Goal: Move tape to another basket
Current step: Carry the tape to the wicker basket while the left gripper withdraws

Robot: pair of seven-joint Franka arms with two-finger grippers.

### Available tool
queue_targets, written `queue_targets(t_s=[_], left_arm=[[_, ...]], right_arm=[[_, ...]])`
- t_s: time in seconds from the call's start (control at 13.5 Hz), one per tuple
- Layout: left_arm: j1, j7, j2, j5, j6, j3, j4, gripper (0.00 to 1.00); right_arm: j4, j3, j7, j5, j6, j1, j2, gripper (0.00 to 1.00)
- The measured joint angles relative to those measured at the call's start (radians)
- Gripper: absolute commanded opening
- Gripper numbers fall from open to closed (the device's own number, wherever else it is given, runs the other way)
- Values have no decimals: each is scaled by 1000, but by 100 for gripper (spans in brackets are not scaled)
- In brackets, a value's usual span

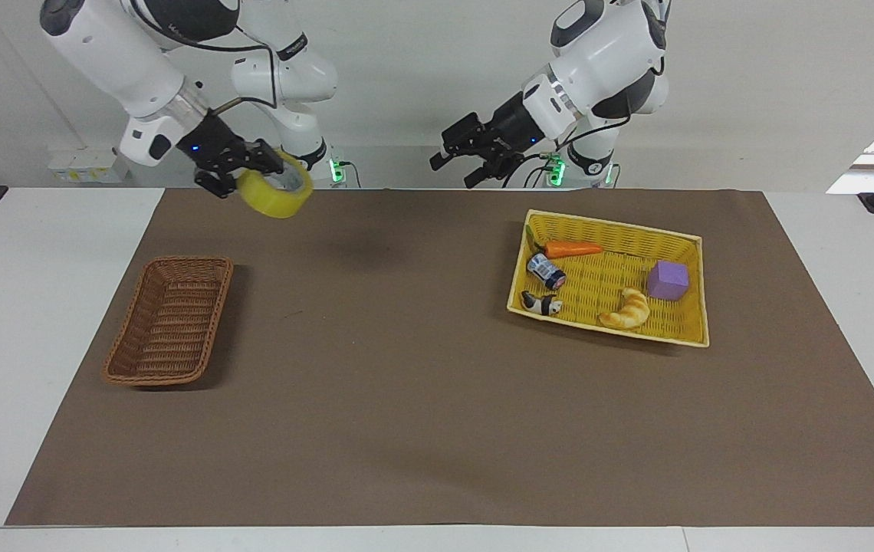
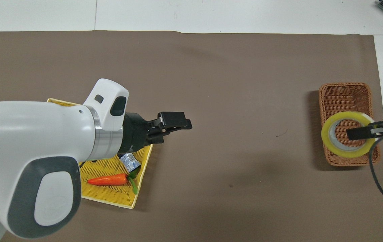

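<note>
Brown mat (image 1: 422, 399) over a white table is what you have before you.
- Right gripper (image 1: 257, 170): raised, clamped on the tape (image 1: 278, 192); the overhead view puts the roll over the basket (image 2: 344, 94), at the right arm's end of the table.
- Left gripper (image 1: 458, 161): empty, fingers parted, in the air over the mat by the yellow basket (image 1: 686, 333).
- Yellow basket contents: carrot (image 1: 571, 248), can (image 1: 546, 271), purple block (image 1: 668, 280), croissant (image 1: 627, 310), small figurine (image 1: 542, 304).
</note>
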Motion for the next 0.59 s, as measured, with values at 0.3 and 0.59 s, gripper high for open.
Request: queue_targets(t_s=[0.3,0.59], left_arm=[[97,8,1,286,-107,4,0,100],[228,167,1,455,-157,4,0,100]], right_arm=[[-14,0,-199,-5,297,-100,259,0],[7,-1,-271,-9,341,-148,327,0]])
